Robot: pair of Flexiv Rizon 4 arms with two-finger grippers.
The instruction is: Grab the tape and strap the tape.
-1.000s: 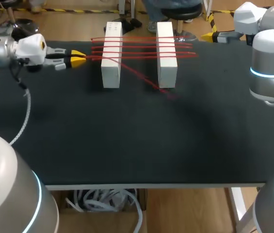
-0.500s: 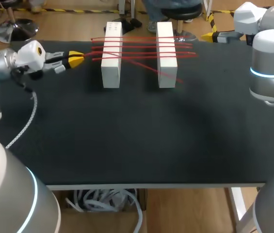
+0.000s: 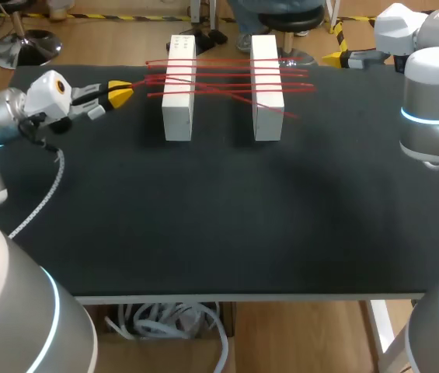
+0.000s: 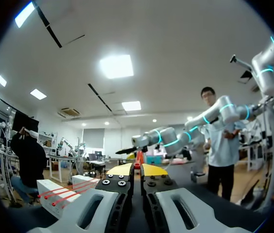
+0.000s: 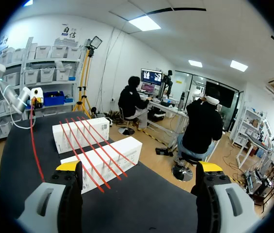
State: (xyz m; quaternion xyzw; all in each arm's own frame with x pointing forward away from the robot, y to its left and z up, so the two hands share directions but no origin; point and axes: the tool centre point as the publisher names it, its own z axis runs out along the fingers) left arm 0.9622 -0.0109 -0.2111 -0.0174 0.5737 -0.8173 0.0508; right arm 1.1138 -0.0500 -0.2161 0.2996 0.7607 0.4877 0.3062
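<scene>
Left gripper [image 3: 120, 93], by the table's [image 3: 203, 217] far-left corner, pinches the red tape [image 3: 223, 78] strung across two white blocks [image 3: 179, 105]. Right gripper's [image 5: 139, 167] fingers are spread wide.

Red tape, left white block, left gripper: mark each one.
red tape [image 3: 223, 78]: head view, mid-span of a strand.
left white block [image 3: 178, 116]: head view, its near end.
left gripper [image 3: 123, 92]: head view, between the yellow tips.

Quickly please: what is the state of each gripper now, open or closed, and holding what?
Left gripper: jaws closed on the end of the thin red tape.
Right gripper: jaws open wide, holding nothing.
</scene>
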